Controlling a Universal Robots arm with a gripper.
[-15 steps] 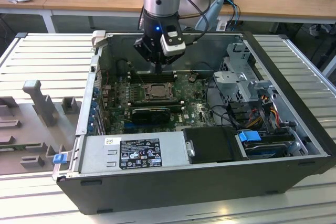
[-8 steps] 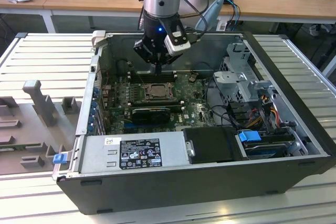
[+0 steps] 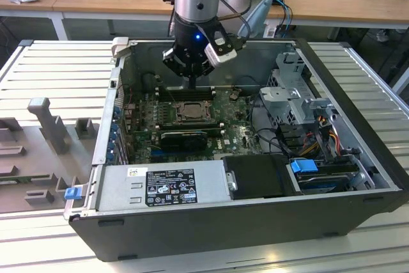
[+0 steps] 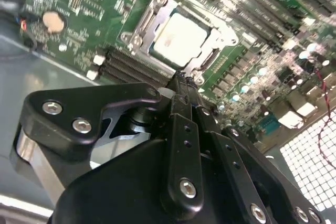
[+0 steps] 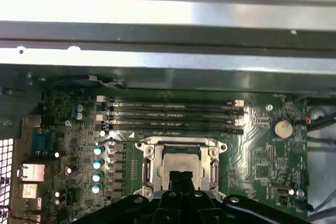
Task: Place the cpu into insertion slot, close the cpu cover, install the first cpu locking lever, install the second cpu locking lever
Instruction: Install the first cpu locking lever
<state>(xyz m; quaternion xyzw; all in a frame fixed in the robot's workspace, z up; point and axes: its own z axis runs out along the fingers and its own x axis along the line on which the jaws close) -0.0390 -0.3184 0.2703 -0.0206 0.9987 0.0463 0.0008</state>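
Observation:
The pale silvery cpu lies flat in the insertion slot on the green board. The grey cpu cover lies down around it, framing the chip through its cut-out, with its rim level on the socket. My gripper hangs well above the socket's edge, on the side toward the long memory slots. Its black fingers are pressed together into one narrow tip with nothing between them. In the exterior view the gripper points straight down inside the open computer case. I can make out one of the locking levers, but I cannot make out the other.
Long black memory slots run beside the socket. The case's metal wall stands close behind them. A power supply, a black cover, a drive cage and cables fill the case's near and right parts.

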